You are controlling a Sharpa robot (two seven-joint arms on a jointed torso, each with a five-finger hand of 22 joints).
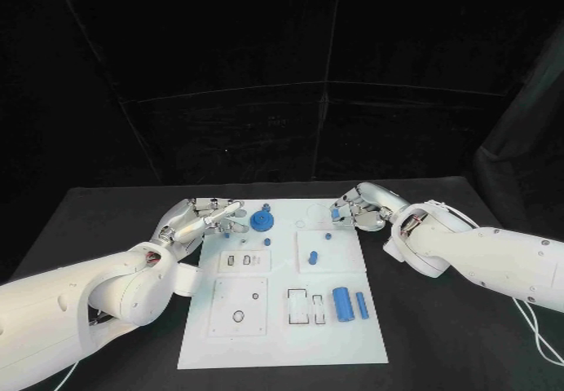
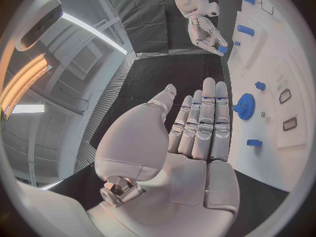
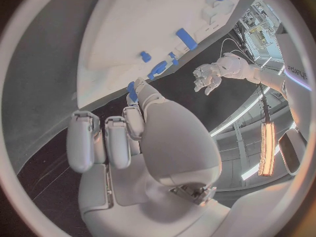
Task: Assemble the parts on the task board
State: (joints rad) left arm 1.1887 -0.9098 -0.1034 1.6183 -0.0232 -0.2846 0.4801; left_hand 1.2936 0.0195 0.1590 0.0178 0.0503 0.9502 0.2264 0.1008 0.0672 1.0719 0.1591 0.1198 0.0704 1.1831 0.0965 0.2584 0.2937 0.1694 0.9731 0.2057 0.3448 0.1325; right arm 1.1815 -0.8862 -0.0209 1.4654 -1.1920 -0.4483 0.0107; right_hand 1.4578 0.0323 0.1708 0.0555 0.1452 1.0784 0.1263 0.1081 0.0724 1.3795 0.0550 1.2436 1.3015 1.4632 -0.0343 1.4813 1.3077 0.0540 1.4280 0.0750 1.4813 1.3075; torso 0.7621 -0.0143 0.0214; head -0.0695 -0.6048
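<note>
Black cloth covers the table point(image 1: 106, 236) and hangs as a dark backdrop behind it. On it lies the task board point(image 1: 282, 326), a flat, matte white plate with shallow rectangular and round cut-outs. Its blue parts look like smooth hard plastic: a toothed gear point(image 1: 263, 219) near the far edge, a small peg point(image 1: 313, 258) mid-board, and 2 cylinders, 1 thick point(image 1: 342, 304) and 1 thin point(image 1: 362, 305), lying side by side towards the near right.

The right hand point(image 1: 356, 209) sits at the board's far right corner, fingers curled in, pinching a small blue piece point(image 3: 132, 91) between thumb and finger. The left hand point(image 1: 202, 218) hangs over the far left edge, just beside the gear, fingers straight and close together, holding nothing that I can see.

My reading is that an early step is in hand: the right hand carries a part towards its seat, while most parts lie loose. The next move calls for lining the piece up squarely over its matching recess, then pressing gently; such slick little parts could slip or tilt.
</note>
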